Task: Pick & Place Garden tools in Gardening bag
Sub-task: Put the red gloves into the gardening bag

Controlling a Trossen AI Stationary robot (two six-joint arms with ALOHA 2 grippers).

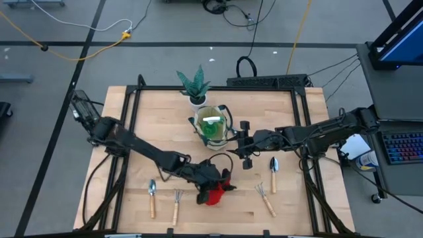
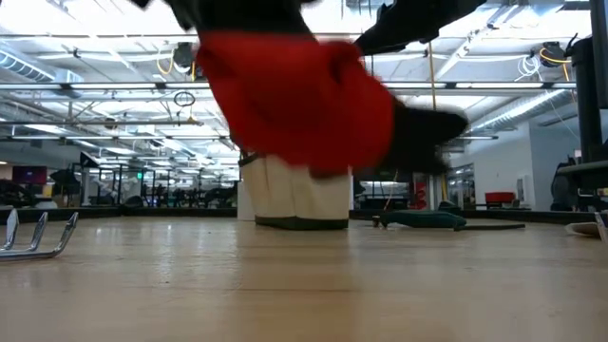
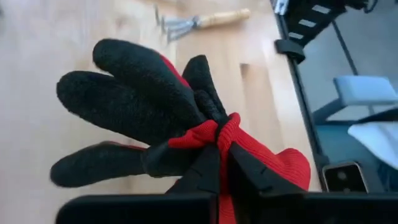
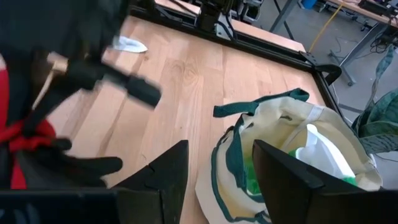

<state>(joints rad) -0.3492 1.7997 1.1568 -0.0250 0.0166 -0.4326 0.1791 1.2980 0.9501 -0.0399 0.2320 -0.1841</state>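
red-and-black glove (image 3: 186,118), bunched, claw-pinched

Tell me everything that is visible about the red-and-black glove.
The glove is knitted red fabric with a rough black coating on its fingers and palm. The left gripper is shut on it, pinching a bunched fold of the red fabric, and the black fingers spread limply away from the grip. In the low view it hangs clear above the wooden table. From above it sits near the table's front edge, between the hand rakes. Only the gripper touches it.
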